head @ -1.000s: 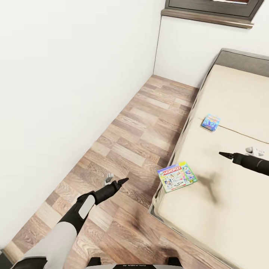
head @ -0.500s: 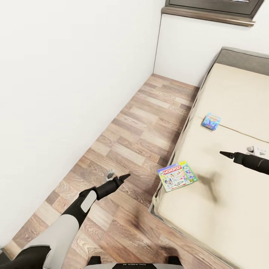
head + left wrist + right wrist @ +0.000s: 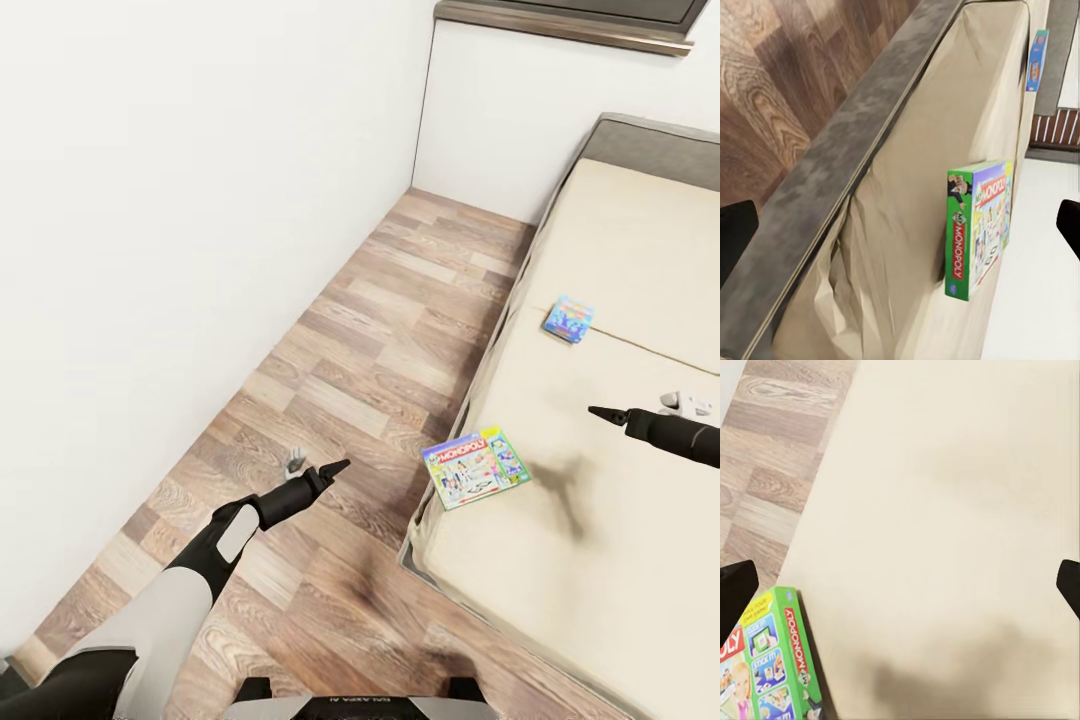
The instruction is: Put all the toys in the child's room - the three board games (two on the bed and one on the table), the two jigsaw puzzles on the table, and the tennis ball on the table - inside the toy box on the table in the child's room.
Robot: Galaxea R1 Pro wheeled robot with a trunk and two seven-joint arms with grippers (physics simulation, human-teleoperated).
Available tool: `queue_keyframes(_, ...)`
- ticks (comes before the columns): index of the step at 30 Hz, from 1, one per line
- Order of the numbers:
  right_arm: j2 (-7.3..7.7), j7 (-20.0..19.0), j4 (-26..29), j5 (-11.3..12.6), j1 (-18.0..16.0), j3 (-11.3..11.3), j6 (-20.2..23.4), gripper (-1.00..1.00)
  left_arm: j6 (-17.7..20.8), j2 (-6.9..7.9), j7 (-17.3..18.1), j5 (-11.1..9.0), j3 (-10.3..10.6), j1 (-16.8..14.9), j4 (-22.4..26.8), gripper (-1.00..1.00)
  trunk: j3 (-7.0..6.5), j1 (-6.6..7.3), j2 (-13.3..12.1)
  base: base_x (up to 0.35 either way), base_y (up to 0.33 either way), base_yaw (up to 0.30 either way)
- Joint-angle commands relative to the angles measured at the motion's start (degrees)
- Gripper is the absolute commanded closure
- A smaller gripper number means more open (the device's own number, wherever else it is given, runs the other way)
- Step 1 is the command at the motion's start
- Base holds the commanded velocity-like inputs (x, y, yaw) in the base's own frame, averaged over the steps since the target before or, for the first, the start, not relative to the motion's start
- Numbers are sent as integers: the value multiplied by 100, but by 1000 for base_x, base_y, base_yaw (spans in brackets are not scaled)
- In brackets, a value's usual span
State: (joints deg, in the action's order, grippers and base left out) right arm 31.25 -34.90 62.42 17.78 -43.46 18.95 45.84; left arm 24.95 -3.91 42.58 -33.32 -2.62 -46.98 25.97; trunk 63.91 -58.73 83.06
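Pretty early days I'd say: the Monopoly box (image 3: 475, 469) sits at the bed's (image 3: 620, 560) near corner, the small blue game box (image 3: 568, 319) further up the mattress. Left gripper (image 3: 318, 474) and right gripper (image 3: 603, 412) both hold nothing, jaws wide open.

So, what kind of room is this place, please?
Most likely a bedroom, perhaps a child's: a low beige bed on a grey frame stands on a wood-plank floor beside white walls, and two board games, a Monopoly box and a smaller blue box, lie on it.
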Motion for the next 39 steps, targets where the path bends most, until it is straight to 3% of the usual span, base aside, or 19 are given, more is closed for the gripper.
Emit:
queue_keyframes(1,0,37,2,11,-2,9,42,-100,53,-6,25,-17,-24,-22,-3,-100,12,0,2,0,0,0)
queue_keyframes(17,-49,385,92,30,3,4,74,-100,54,8,137,-17,199,-101,-14,-100,157,0,2,0,0,0)
queue_keyframes(39,-65,430,164,32,36,3,81,-100,83,50,180,-24,235,-128,-21,-100,359,0,2,0,0,0)
